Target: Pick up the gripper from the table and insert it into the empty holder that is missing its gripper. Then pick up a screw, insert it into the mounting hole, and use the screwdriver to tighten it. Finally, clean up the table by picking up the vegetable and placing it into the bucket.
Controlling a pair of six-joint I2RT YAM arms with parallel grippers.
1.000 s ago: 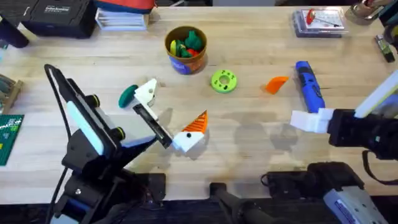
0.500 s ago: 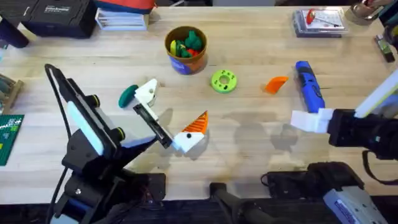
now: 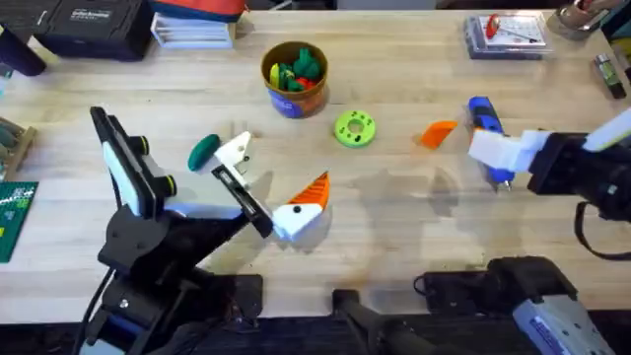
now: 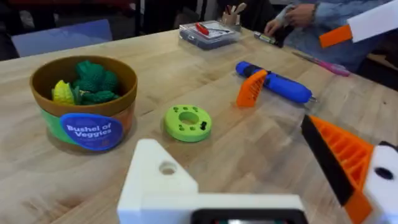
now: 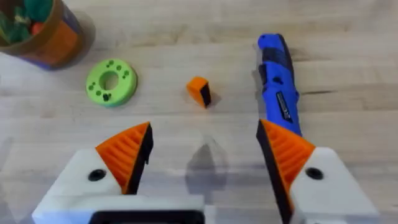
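Note:
The orange ribbed gripper [image 3: 439, 133] lies on the table beside the blue screwdriver [image 3: 488, 131]. My right gripper [image 3: 485, 150] hovers open over them; the loose orange gripper [image 5: 199, 91] lies just ahead of my right gripper [image 5: 205, 143], and the screwdriver [image 5: 277, 81] runs along one finger. My left gripper [image 3: 276, 166] is open; one finger is the bare white holder [image 3: 234, 150], the other carries an orange pad. The dark green vegetable [image 3: 204, 150] lies against the holder [image 4: 158, 180]. The bucket [image 3: 294, 77] stands at the back, holding toy vegetables.
A lime-green disc [image 3: 355, 128] with holes sits between the bucket and the orange gripper. A clear box [image 3: 505, 35] stands at the back right, a black case [image 3: 89, 25] at the back left, and a green circuit board [image 3: 12, 212] at the left edge.
My right gripper has moved away from the front edge to above the screwdriver and the orange gripper. The left arm has shifted slightly, with its gripper in about the same place.

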